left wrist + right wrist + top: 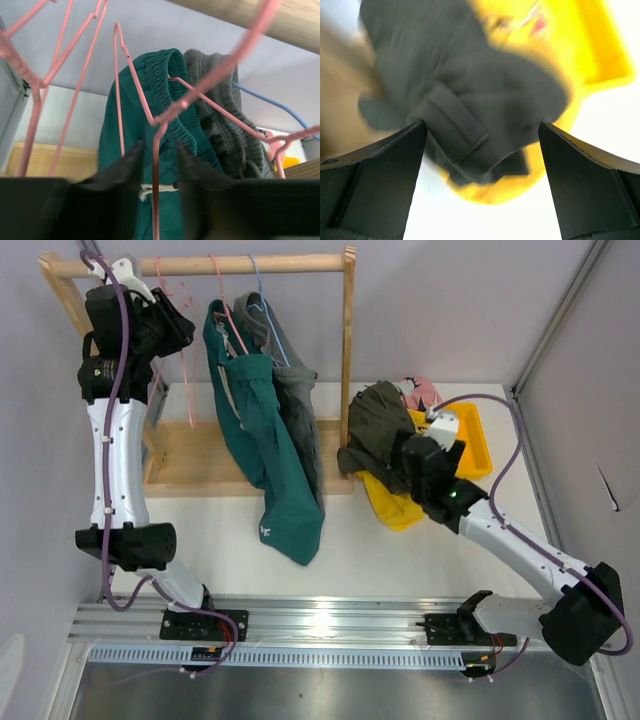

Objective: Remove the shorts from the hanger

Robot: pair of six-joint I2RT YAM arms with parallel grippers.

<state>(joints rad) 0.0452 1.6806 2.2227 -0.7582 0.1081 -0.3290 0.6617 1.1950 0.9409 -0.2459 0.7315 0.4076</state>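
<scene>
The teal shorts [268, 445] and the grey shorts [296, 390] hang from hangers on the wooden rod [200, 264]. Both show in the left wrist view, teal [150, 100] and grey [220, 110]. My left gripper [176, 324] is raised at the rod's left end. Its jaws [159, 150] stand slightly apart on either side of a pink hanger wire [155, 200], not touching it. The olive shorts [380, 430] lie heaped on the yellow shorts [395, 508], with the pink shorts [425, 390] behind them. My right gripper [425, 455] is open and empty just above the olive shorts [470, 95].
A yellow bin [478, 455] sits at the right under the heap, and shows in the right wrist view [605, 55]. The wooden rack's base [200, 455] and right post [348, 350] stand on the white table. Empty pink hangers [185, 370] hang at the rod's left. Walls close both sides.
</scene>
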